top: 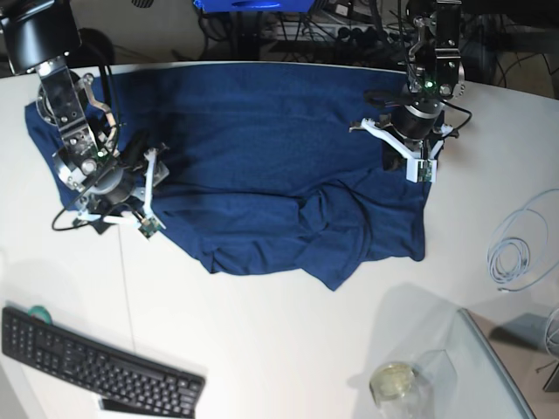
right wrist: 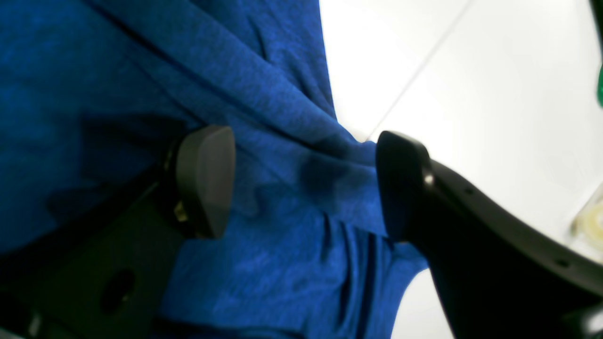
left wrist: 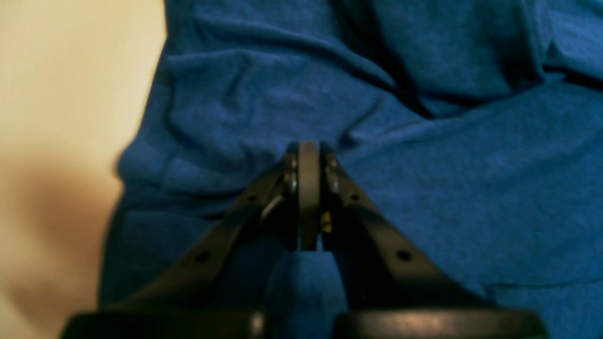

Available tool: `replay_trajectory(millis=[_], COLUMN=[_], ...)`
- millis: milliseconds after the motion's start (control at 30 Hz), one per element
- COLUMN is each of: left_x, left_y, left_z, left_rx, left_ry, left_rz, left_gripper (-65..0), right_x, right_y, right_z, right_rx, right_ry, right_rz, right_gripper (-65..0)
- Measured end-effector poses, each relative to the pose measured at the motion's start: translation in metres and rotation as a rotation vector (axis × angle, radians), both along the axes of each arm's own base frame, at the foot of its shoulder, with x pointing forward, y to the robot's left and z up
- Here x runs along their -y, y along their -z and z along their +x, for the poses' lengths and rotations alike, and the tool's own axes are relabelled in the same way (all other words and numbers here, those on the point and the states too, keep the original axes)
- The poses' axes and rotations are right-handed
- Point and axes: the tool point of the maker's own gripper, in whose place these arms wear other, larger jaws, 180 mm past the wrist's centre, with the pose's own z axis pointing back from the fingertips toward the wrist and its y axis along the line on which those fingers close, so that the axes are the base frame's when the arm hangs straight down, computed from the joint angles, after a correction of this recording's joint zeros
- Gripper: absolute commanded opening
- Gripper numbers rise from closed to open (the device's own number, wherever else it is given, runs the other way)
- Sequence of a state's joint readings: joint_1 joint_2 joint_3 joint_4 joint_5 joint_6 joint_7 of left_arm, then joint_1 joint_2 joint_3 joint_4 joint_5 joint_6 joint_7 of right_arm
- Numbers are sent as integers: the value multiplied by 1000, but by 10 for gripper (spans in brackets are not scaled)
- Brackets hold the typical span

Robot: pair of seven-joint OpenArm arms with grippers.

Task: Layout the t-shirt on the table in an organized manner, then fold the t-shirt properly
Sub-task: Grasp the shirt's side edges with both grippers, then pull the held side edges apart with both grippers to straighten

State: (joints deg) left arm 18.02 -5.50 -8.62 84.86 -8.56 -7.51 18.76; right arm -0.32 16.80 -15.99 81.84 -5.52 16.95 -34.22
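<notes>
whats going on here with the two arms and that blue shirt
A two-armed robot is laying out a dark navy blue knit t-shirt on the wide white table. The right end effector stands open over the shirt's edge. The left end effector is shut, pressed against the fabric. The shirt is spread out but bunched and wrinkled along its near edge, not yet folded.

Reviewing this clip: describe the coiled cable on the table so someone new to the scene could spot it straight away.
Start from the wide white table with the t-shirt spread across its far half. In the base view, look past the shirt's right edge, toward the table's right side. There lies the cable, a thin pale cord wound in loose loops, the only looped, stringy thing on the table.
</notes>
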Motion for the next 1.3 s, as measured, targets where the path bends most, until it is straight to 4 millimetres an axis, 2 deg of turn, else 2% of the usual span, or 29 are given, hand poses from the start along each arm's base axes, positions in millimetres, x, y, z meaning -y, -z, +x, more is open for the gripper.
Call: replay_trajectory(millis=[200,267,400,467,600,833,933,1033,1100,1200,1300], left_x=[-5,-6,-8,-10,-11,-14,-16,-17,-17,-17,-16], left_y=[4,5,16,27,29,29,29,29,29,29,29], left_z=[-8,-11,-14,-21,-16,-14,-14,-14,-14,-16,-16], left_rx=[-16,-25,-48,-80,-68,-64,-65,-65,-65,-66,-66], left_ry=[-6,-7,-14,-22,-32,-29,-24,-24,-24,-24,-24], left_rz=[9,10,6,3,-5,0,4,6,6,7,7], left_gripper=[-650,-650,-650,-650,-650,-650,-650,-650,-650,-650,-650], right_x=[13,17,19,23,24,38,40,48,52,61,71], right_y=[22,22,22,25,23,7,0,-3,0,10,16], right_z=[-2,4,13,13,17,31,41,43,42,45,49], right_rx=[-52,-47,-31,-41,-34,7,34,40,33,-2,-28], right_ry=[25,32,36,42,43,40,67,95,99,126,152], right_rz=[-11,-19,-4,-12,-15,-48,-25,-26,-30,-41,-53], right_gripper=[-245,-303,-498,-557,-638,-638,-554,-467,-494,-644,-639])
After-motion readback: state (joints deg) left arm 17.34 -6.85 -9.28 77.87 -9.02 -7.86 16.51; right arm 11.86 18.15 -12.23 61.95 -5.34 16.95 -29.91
